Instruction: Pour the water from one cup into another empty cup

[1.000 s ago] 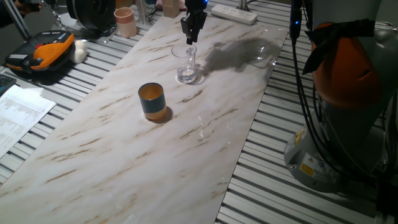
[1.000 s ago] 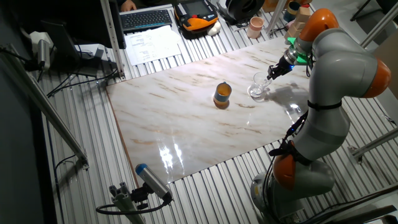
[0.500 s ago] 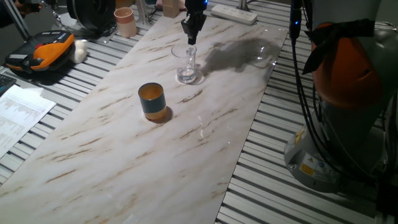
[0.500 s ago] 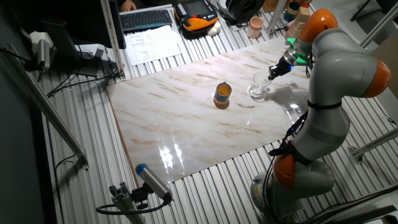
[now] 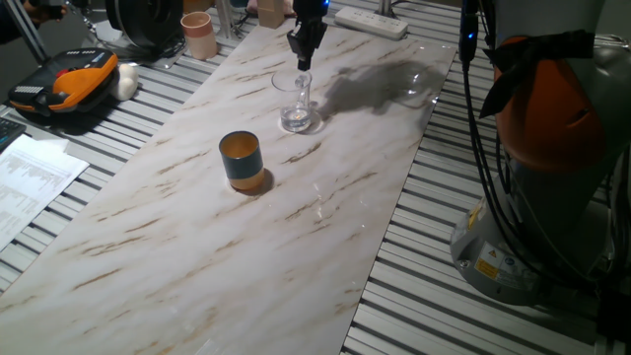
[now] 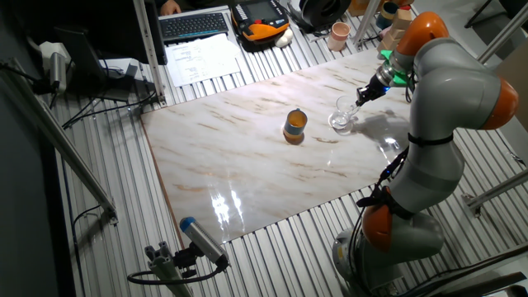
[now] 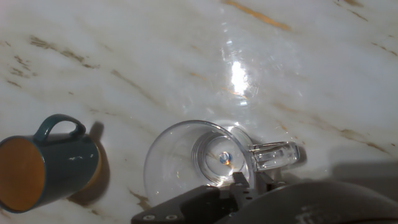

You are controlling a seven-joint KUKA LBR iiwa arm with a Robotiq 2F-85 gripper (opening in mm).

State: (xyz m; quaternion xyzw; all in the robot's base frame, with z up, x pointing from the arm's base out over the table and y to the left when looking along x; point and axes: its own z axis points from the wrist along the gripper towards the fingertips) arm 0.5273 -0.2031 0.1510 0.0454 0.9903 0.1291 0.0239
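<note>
We see the glass cup point(image 5: 297, 102) standing upright on the marble table point(image 5: 197, 247), toward its far end, with a thick clear base and a clear handle that shows in the hand view point(image 7: 277, 155). No water is clearly visible there at the bottom of the glass. The end effector point(image 5: 306, 61) hangs just above the far rim of the glass cup, its dark fingers point(image 5: 308, 44) pointing down and drawn close together; in the other fixed view it point(image 6: 360, 98) sits at the right side of the glass, at rim height. We cannot tell from any view whether the fingers are pinching the rim or merely closed beside it, since the hand view shows only the dark underside of the tool at the bottom edge, against the glass rim.

The teal cup point(image 5: 241, 160) stands upright near the middle of the table, nearer to us and to the left of the glass, well apart from it; its inside is orange and it has a teal handle point(image 7: 59, 124). We also see a pinkish-beige cup point(image 5: 198, 35) off the marble at the far left, an orange and black case point(image 5: 64, 84) left of the table, and a white power strip point(image 5: 370, 20) at the far end.
</note>
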